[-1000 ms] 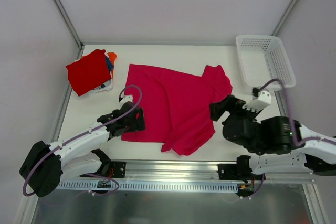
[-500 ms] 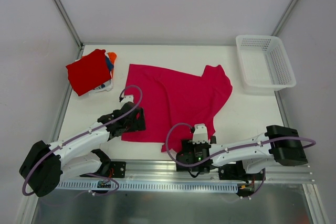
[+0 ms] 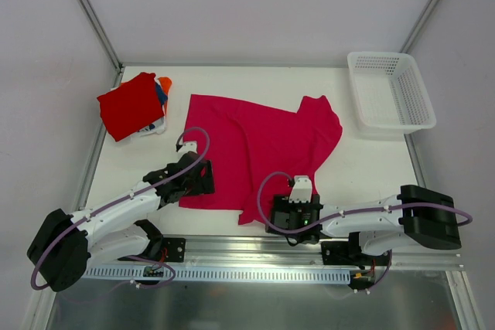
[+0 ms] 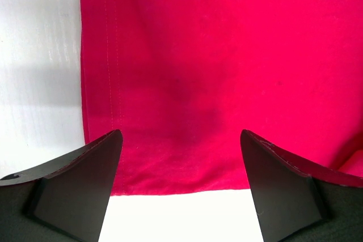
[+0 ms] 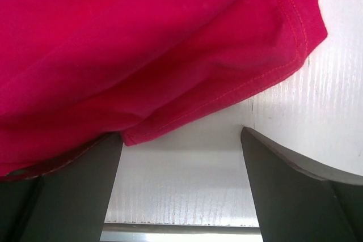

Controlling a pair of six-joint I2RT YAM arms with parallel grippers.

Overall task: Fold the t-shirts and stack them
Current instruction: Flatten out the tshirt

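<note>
I read the top view with twelve o'clock pointing away from my bases. At ten o'clock on the table [image 3: 363, 168] sits the folded stack. A red shirt [image 3: 130, 106] lies on top, turned a little off square, and edges of an orange shirt [image 3: 165, 83], a blue shirt [image 3: 160, 96] and a white shirt [image 3: 151, 128] peek out on its three o'clock side.

My left gripper [image 3: 201, 179] rests at the near-left corner of the magenta shirt [image 3: 255, 144], its jaws spread wide and pinching nothing. From my left wrist, the fingers [image 4: 74, 191] straddle the bottom hem. The cloth [image 4: 215, 72] fills everything toward twelve, with its stitched side edge running straight up on the nine o'clock side beside bare table [image 4: 39, 55].

The magenta shirt lies mid-table, partly folded and wider from nine to three than from twelve to six. One sleeve points to about one o'clock and a rounded flap hangs toward six. I cannot tell where the collar is.

My right gripper [image 3: 292, 208] sits low at that flap's five o'clock edge, jaws parted and holding nothing. From my right wrist, the cloth [image 5: 142, 43] covers nine through one. Its hem slants down to my left finger [image 5: 62, 191], though I cannot tell whether they touch.

A white basket [image 3: 390, 90] stands at two o'clock, just slightly apart from the shirt.
</note>
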